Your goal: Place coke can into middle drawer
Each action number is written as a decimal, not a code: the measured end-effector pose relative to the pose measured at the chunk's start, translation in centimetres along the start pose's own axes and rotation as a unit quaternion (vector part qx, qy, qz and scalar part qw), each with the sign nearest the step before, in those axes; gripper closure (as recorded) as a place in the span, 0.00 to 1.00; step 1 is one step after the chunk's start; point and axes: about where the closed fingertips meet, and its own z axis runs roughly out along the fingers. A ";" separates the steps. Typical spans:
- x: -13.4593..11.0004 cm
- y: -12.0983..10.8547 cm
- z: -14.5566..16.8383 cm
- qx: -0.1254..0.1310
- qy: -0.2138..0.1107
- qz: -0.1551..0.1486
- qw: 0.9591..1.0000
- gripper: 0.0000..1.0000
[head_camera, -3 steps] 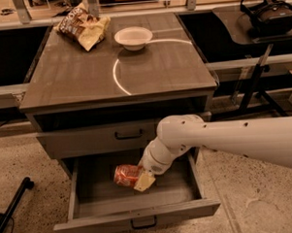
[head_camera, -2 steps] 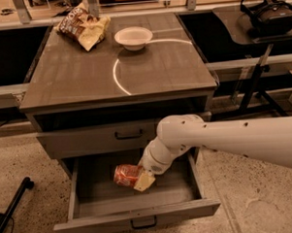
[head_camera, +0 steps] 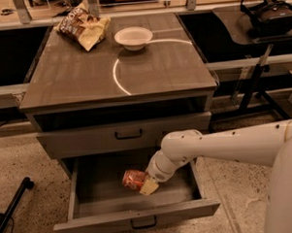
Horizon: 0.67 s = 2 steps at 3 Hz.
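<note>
Observation: a grey wood-grain table (head_camera: 149, 74) with drawers beneath its front edge. The wide grey wood-grain middle drawer (head_camera: 74, 194) stands pulled out well past the front edge, its flat floor exposed and its small dark handle facing the camera. The shallower upper drawer front (head_camera: 89, 140) with the black bar handle is closed.

Tool: the white arm (head_camera: 220, 147) reaches in from the right side and bends down into the open box. The two-finger gripper (head_camera: 145, 184) sits low inside the drawer, right of its centre, pinching the small red-orange metal coke can (head_camera: 131, 179) at one end. The can lies tilted on its side. Whether it touches the floor cannot be told.

Assessment: the sideways hold appears chosen so the can passes under the closed drawer front above. Delivery seems near complete; only release and withdrawal look outstanding.

Risk: a can let go on its side may roll toward the drawer walls.

Other items: a crumpled brown-and-yellow snack bag (head_camera: 81, 29) lies at the far left corner of the table. A round white bowl (head_camera: 133, 37) sits near the far edge, about midway. Both are well apart from the work.
</note>
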 end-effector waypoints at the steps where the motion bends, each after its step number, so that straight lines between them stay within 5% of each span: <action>1: 1.8 -1.6 2.5 0.022 0.009 0.022 0.999 0.81; 2: 3.2 -3.7 4.5 0.039 0.013 0.039 0.998 0.51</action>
